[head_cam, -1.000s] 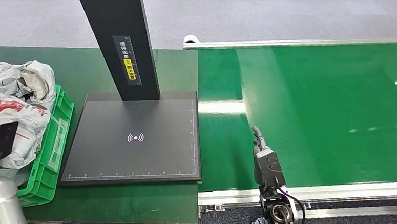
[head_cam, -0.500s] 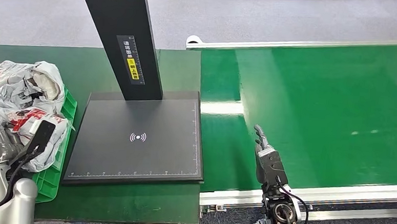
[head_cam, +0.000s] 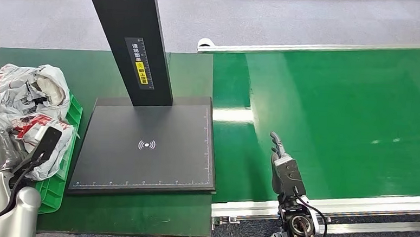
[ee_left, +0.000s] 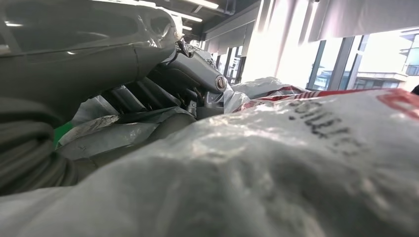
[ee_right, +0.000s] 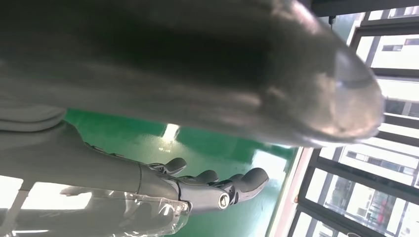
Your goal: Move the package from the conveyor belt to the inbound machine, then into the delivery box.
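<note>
Grey plastic packages with red print (head_cam: 27, 90) are piled in the green delivery box (head_cam: 58, 184) at the left. My left hand (head_cam: 45, 142) lies on the nearest package (head_cam: 36, 128). In the left wrist view its fingers (ee_left: 190, 74) curl in over crumpled grey wrap (ee_left: 296, 163), with nothing between them and the thumb. The inbound machine's black plate (head_cam: 146, 148) is bare. Over the green conveyor belt (head_cam: 349, 115), near its front rail, my right hand (head_cam: 284, 171) holds nothing. The right wrist view has its fingers (ee_right: 212, 185) extended above the belt.
The machine's black post (head_cam: 130, 38) rises from the back of the plate. A silver rail (head_cam: 355, 202) edges the belt's near side. Dark green matting (head_cam: 127, 212) lies under the machine and the box, and grey floor (head_cam: 256, 18) lies beyond.
The camera has shifted a little. My left hand has moved right and down onto the packages in the box. The right hand has stayed where it was.
</note>
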`<state>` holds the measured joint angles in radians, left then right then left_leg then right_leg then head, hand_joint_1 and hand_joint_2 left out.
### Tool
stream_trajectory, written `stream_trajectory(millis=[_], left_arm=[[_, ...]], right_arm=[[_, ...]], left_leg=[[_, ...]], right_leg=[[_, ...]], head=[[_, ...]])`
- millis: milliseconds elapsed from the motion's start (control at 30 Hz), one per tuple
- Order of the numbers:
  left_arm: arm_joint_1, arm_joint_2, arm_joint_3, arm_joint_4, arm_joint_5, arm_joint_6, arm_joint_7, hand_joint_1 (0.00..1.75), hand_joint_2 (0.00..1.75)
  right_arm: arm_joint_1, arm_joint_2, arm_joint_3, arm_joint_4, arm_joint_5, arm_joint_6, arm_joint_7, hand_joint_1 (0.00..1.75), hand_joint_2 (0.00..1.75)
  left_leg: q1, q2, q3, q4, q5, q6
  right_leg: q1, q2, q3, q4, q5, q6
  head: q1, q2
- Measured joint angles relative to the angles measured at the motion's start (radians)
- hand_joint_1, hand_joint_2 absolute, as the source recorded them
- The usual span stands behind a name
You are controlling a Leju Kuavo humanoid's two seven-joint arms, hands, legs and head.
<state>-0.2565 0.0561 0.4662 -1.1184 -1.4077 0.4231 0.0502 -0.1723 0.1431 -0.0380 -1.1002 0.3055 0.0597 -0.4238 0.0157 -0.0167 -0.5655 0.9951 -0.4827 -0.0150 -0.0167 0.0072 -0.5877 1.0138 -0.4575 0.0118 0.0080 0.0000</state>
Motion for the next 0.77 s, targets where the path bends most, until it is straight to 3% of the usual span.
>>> stream_trajectory(millis=[133, 233, 267, 400, 433, 467, 600, 767], left_arm=[[0.003, -0.001, 0.002, 0.000, 0.021, 0.067, 0.005, 0.00, 1.75], [0.016, -0.016, 0.021, -0.032, 0.096, 0.205, -0.077, 0.00, 1.75], [0.017, -0.032, 0.042, -0.062, 0.150, 0.241, -0.163, 0.00, 1.75], [-0.001, -0.131, 0.174, -0.322, 0.526, 0.276, -0.674, 0.00, 1.75], [-0.007, -0.151, 0.188, -0.396, 0.609, 0.279, -0.741, 0.00, 1.75], [-0.011, -0.171, 0.193, -0.463, 0.675, 0.280, -0.774, 0.00, 1.75], [-0.006, -0.240, 0.178, -0.619, 0.817, 0.280, -0.760, 0.00, 1.75], [0.003, -0.269, 0.156, -0.696, 0.817, 0.279, -0.756, 0.00, 1.75]], right_arm=[[0.011, 0.006, -0.004, -0.013, 0.010, 0.009, 0.000, 0.00, 0.00], [0.023, 0.010, -0.005, -0.025, 0.013, 0.012, 0.000, 0.00, 0.00], [0.027, 0.011, -0.004, -0.028, 0.011, 0.012, 0.000, 0.00, 0.00], [0.027, 0.015, 0.005, -0.027, -0.011, 0.004, -0.010, 0.00, 0.00], [0.022, 0.015, 0.008, -0.023, -0.019, -0.002, -0.015, 0.00, 0.00], [0.015, 0.015, 0.012, -0.015, -0.028, -0.010, -0.021, 0.00, 0.00], [-0.017, 0.012, 0.026, 0.015, -0.050, -0.023, -0.038, 0.00, 0.00], [-0.023, 0.008, 0.028, 0.032, -0.067, -0.033, -0.047, 0.00, 0.00]], left_leg=[[0.000, 0.000, 0.000, 0.000, 0.000, 0.000], [0.001, 0.001, -0.001, 0.000, 0.000, 0.000], [0.001, 0.001, -0.001, 0.000, 0.000, 0.000], [0.000, 0.005, -0.003, 0.000, 0.000, 0.000], [0.000, 0.006, -0.003, 0.000, 0.000, 0.000], [-0.001, 0.005, -0.003, 0.000, -0.001, 0.000], [-0.001, 0.005, -0.003, 0.000, -0.001, 0.000], [-0.001, 0.005, -0.003, 0.000, -0.001, 0.000]], right_leg=[[0.000, 0.000, 0.000, 0.000, 0.000, 0.000], [0.001, 0.001, -0.001, 0.000, 0.000, 0.000], [0.001, 0.001, -0.002, 0.000, 0.000, 0.000], [0.000, 0.005, -0.004, 0.000, 0.001, 0.000], [0.000, 0.006, -0.005, 0.000, 0.001, 0.000], [-0.001, 0.006, -0.005, 0.000, 0.001, 0.000], [-0.001, 0.005, -0.005, 0.000, 0.000, 0.001], [-0.001, 0.005, -0.005, 0.000, 0.000, 0.000]], head=[[0.000, 0.000], [0.000, 0.000], [0.000, 0.000], [0.000, 0.000], [0.000, 0.000], [0.000, 0.000], [0.001, 0.000], [0.000, 0.000]])
